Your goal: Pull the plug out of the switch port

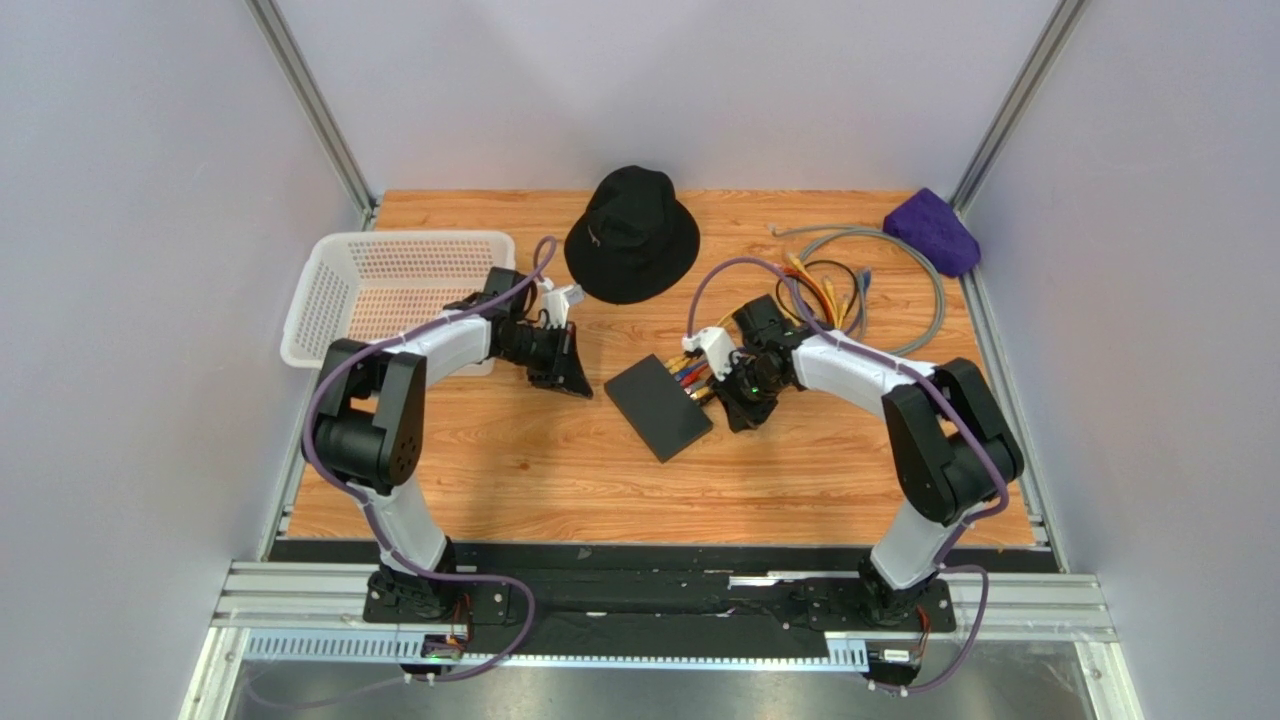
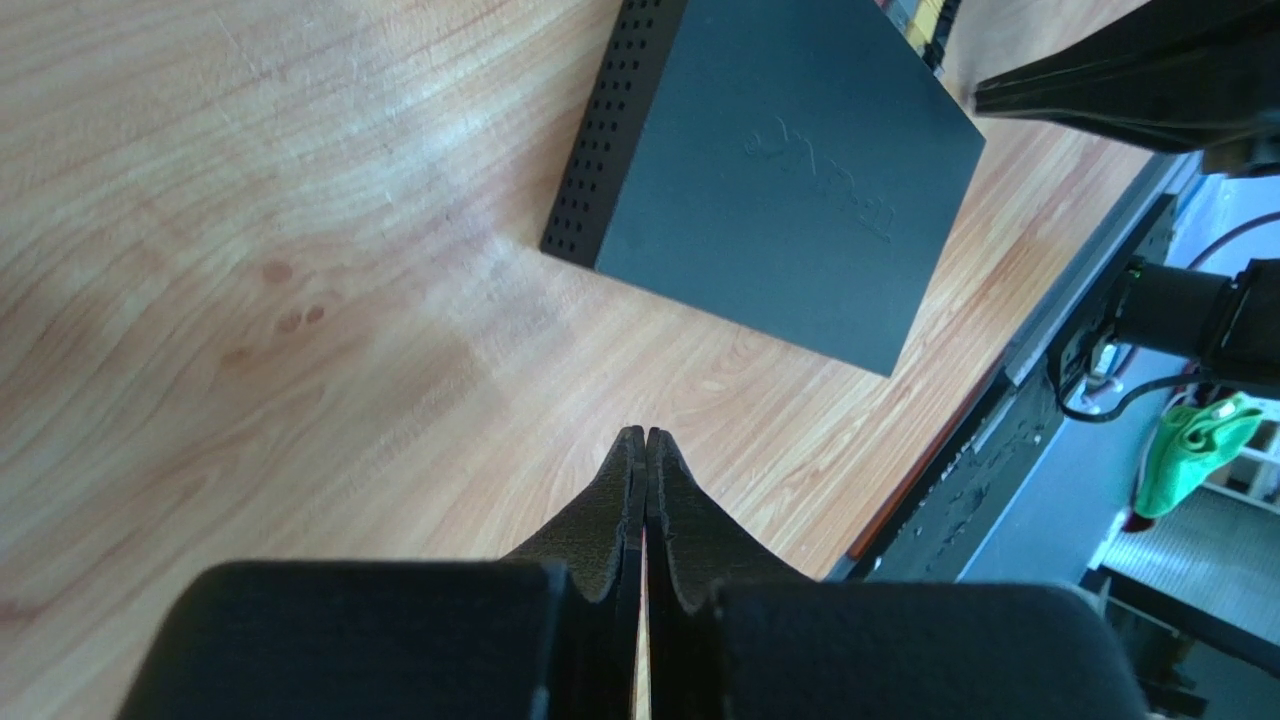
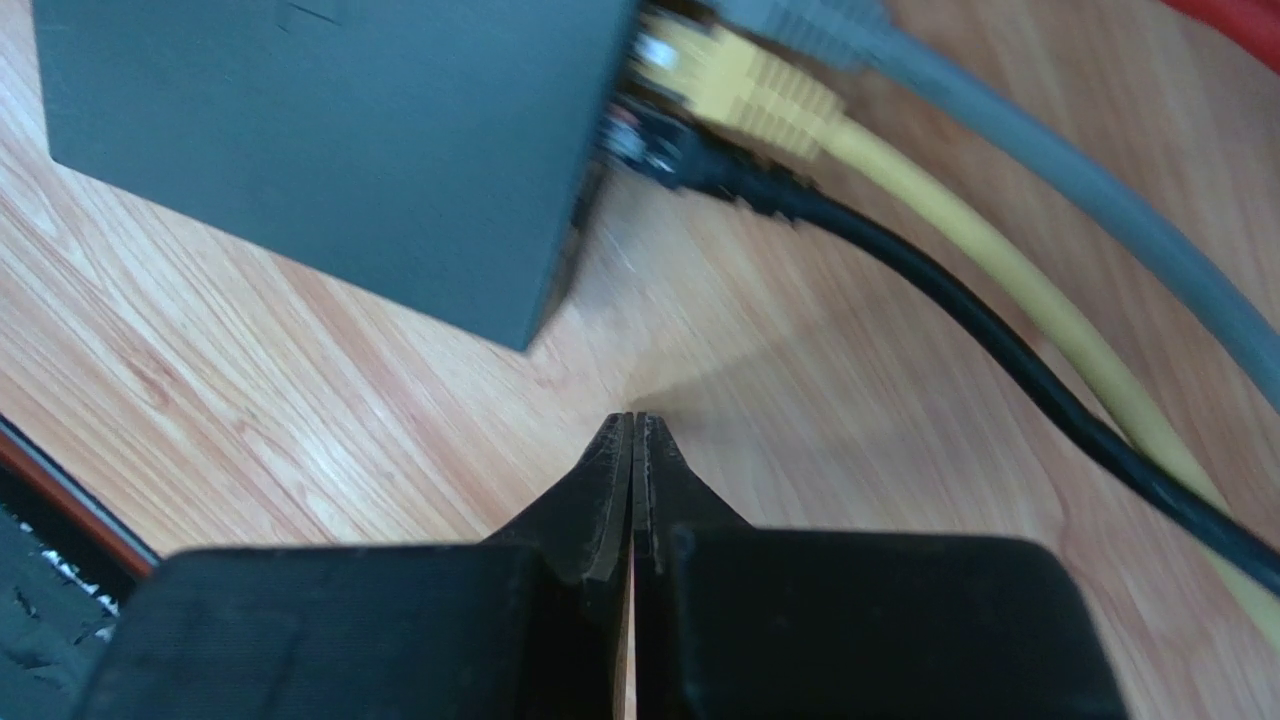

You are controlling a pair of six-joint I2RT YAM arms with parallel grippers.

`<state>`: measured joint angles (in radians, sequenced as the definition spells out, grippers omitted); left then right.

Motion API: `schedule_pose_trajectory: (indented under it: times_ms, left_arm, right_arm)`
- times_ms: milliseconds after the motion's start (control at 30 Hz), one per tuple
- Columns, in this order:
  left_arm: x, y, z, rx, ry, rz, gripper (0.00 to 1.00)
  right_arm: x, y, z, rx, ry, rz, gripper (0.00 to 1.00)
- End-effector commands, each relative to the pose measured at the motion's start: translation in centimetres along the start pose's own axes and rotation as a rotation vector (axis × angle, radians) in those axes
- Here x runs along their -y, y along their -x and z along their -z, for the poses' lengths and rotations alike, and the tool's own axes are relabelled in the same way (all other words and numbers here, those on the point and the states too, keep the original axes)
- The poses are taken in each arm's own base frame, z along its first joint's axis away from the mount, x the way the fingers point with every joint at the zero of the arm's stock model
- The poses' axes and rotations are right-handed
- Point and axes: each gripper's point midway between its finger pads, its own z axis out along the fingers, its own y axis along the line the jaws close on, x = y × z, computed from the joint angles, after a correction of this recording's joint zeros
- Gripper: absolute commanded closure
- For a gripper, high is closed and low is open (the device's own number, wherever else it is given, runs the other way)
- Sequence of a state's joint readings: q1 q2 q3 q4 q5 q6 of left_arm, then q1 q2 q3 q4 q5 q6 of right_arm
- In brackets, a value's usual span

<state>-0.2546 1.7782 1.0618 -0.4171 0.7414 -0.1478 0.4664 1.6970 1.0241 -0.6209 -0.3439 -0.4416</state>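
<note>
The switch (image 1: 658,407) is a flat matte-black box in the middle of the wooden table; it also shows in the left wrist view (image 2: 774,165) and the right wrist view (image 3: 323,128). Several plugs sit in its right edge: a yellow plug (image 3: 736,83), a black plug (image 3: 684,153) and a grey one (image 3: 812,23). My right gripper (image 1: 747,411) (image 3: 633,423) is shut and empty, just off the switch's near right corner, beside the black cable (image 3: 977,323). My left gripper (image 1: 571,375) (image 2: 646,435) is shut and empty, left of the switch.
A black bucket hat (image 1: 633,233) lies at the back middle. A white basket (image 1: 394,285) stands at the back left. Loose coloured cables (image 1: 872,285) and a purple cloth (image 1: 932,230) lie at the back right. Grey walls close in both sides.
</note>
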Motion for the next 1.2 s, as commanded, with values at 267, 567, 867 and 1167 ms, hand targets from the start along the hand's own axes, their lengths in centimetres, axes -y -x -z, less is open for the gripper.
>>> schedule_pose_trajectory:
  times_ms: [267,567,867,1167]
  left_arm:
    - [2.4,0.0,5.1,0.066,0.076,-0.22,1.0]
    - [3.3,0.6,7.1,0.093,0.082,-0.249,1.0]
    - [5.6,0.4,10.6,0.19,0.095,-0.342,1.0]
    - [10.1,1.5,15.5,0.296,0.1,-0.506,0.84]
  right_arm:
    - [-0.5,1.9,-3.4,-0.024,-0.042,0.208,1.0]
    - [-6.2,0.4,-4.2,-0.137,0.122,0.325,1.0]
    - [-9.9,7.2,-4.4,-0.103,0.088,0.22,0.97]
    - [-11.5,8.0,9.6,0.072,0.076,0.484,0.56]
